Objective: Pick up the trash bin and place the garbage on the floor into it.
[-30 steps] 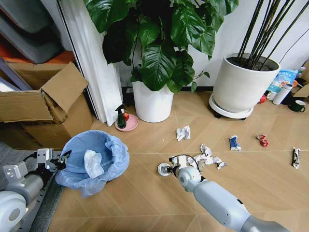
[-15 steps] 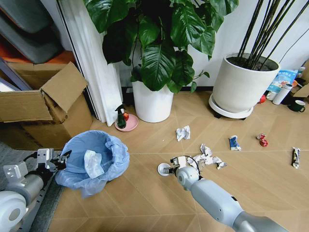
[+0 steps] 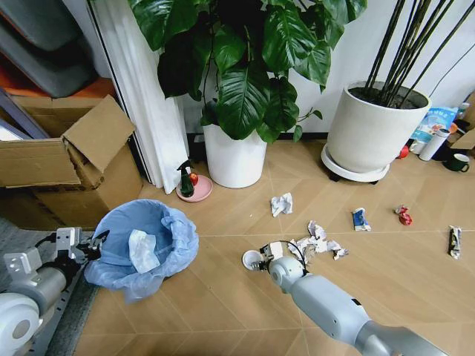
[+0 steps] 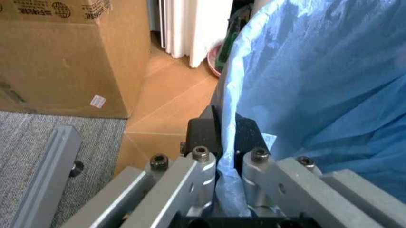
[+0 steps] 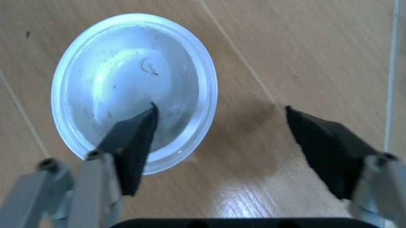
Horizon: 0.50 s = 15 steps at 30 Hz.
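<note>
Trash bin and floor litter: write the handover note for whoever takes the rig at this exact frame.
Left gripper: shut on the trash bin rim and bag, at the robot's left.
Right gripper: open, low over the white disc, one finger above the disc, the other over bare floor; nothing gripped.
Done: one white paper wad lies inside the bin.
Left: the disc, the crumpled paper, the torn paper pile, the blue-white wrapper, the red wrapper and the dark wrapper, all on the floor.
</note>
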{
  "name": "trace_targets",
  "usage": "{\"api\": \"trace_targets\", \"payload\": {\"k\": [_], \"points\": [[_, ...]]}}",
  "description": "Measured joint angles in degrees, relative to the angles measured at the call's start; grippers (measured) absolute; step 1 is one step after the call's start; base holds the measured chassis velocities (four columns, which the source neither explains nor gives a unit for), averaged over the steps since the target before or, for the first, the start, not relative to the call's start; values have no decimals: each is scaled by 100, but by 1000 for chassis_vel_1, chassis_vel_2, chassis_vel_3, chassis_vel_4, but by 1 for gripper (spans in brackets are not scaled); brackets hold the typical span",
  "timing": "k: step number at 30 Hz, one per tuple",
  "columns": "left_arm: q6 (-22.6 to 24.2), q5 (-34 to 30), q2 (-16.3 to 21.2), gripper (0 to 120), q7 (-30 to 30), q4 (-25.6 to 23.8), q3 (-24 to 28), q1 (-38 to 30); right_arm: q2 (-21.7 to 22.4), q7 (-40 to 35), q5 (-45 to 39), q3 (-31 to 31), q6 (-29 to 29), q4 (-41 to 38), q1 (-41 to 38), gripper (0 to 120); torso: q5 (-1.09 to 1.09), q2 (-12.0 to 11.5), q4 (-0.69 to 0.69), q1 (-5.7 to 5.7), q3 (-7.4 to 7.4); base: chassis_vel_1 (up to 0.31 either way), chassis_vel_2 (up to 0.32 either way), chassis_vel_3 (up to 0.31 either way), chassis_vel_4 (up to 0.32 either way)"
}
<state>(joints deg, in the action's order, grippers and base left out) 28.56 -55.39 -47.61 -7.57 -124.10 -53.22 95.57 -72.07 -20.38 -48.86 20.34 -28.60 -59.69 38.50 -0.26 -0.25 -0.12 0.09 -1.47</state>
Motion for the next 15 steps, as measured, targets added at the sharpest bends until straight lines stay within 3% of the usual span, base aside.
{"api": "trace_targets", "payload": {"k": [15], "points": [[-7, 1, -20, 0, 6, -17, -5, 6, -10, 63, 9, -79, 43, 46, 50, 16, -1, 0, 0, 0, 1, 0, 0, 0, 0]]}}
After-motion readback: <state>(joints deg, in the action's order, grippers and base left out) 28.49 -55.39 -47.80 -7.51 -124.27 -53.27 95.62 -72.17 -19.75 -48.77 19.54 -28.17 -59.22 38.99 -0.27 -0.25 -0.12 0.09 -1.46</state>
